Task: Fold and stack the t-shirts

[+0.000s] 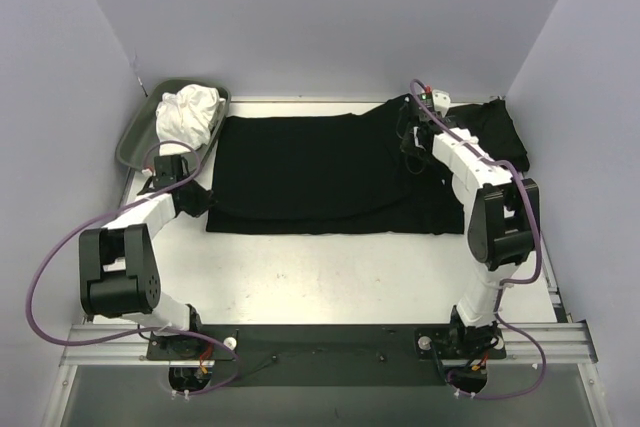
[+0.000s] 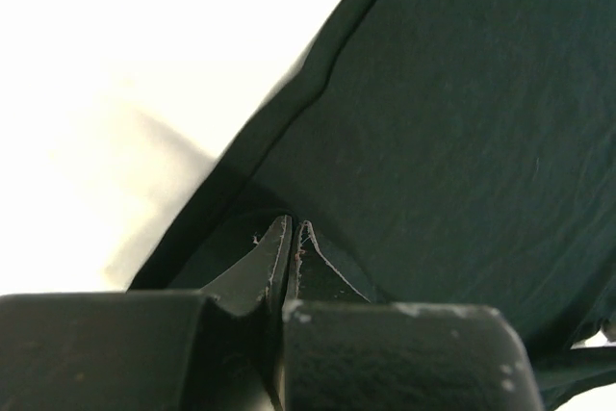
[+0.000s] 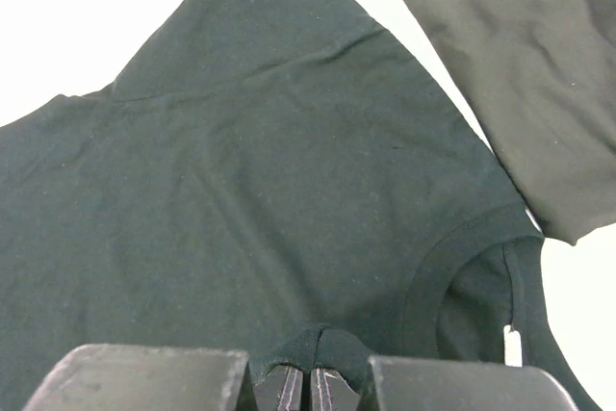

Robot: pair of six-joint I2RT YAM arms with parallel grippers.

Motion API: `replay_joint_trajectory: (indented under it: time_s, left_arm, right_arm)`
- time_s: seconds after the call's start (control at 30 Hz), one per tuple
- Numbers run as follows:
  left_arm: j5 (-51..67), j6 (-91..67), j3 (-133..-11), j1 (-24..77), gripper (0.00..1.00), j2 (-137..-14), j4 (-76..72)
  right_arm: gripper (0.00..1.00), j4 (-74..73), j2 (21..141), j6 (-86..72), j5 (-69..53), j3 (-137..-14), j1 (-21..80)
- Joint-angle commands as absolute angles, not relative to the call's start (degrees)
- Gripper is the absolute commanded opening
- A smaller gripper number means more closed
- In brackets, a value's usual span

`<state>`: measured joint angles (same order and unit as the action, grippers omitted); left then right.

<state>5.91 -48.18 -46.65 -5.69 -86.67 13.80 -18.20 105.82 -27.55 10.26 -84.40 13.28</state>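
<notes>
Shirt [image 1: 300, 172], 1, spread flat. Left gripper [image 2: 292, 230] and right gripper [image 3: 311, 377] each clenched on 1 end, presumably to fold.

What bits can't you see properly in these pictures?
- Top view: the floor of the tray, covered by a white cloth.
- Right wrist view: the second t-shirt runs off the top and right edges.
- Left wrist view: whether the shut left gripper pinches the spread t-shirt; its own fingers hide the spot.
- Left wrist view: the table, washed out white by glare.
</notes>
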Motion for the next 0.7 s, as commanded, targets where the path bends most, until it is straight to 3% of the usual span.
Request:
replay_joint_trajectory:
  time_s: [0.0,0.4,0.47,0.5,0.53,0.57,0.6,0.63,0.67]
  left_arm:
    - [4.6,-49.6,-49.7,-5.4,0.0,-89.1,8.8]
    - [2.3,-51.5,-51.6,-5.4,0.0,-94.9,5.2]
    - [2.0,-52.2,-51.9,-5.3,0.0,-95.4,4.1]
    - [2.1,-52.4,-51.9,-5.2,0.0,-95.8,3.5]
    - [2.5,-53.1,-52.1,-5.2,0.0,-96.2,3.0]
    - [3.0,-53.4,-52.2,-5.2,0.11,-96.5,1.4]
    - [3.5,-53.7,-52.6,-5.2,0.25,-96.7,0.8]
    - [4.1,-54.2,-53.1,-5.1,0.37,-96.9,0.9]
    - [4.5,-54.5,-53.8,-5.1,0.58,-97.0,0.8]
  right_arm:
    - [0.0,-17.8,107.5,-27.7,11.7,-88.1,13.1]
    - [0.01,-18.5,113.7,-28.6,11.8,-92.8,11.5]
    - [0.15,-18.7,114.7,-28.7,11.9,-93.4,11.3]
    - [0.36,-18.8,115.1,-28.8,12.0,-93.7,11.3]
    - [0.5,-18.8,115.7,-29.0,12.0,-93.9,11.3]
    - [0.62,-18.8,116.0,-29.1,12.0,-94.2,11.0]
    - [0.84,-18.8,116.3,-29.1,11.9,-94.2,11.0]
    - [0.91,-18.8,116.5,-29.2,12.0,-94.2,11.0]
    - [0.95,-18.8,116.4,-29.2,12.1,-94.0,11.0]
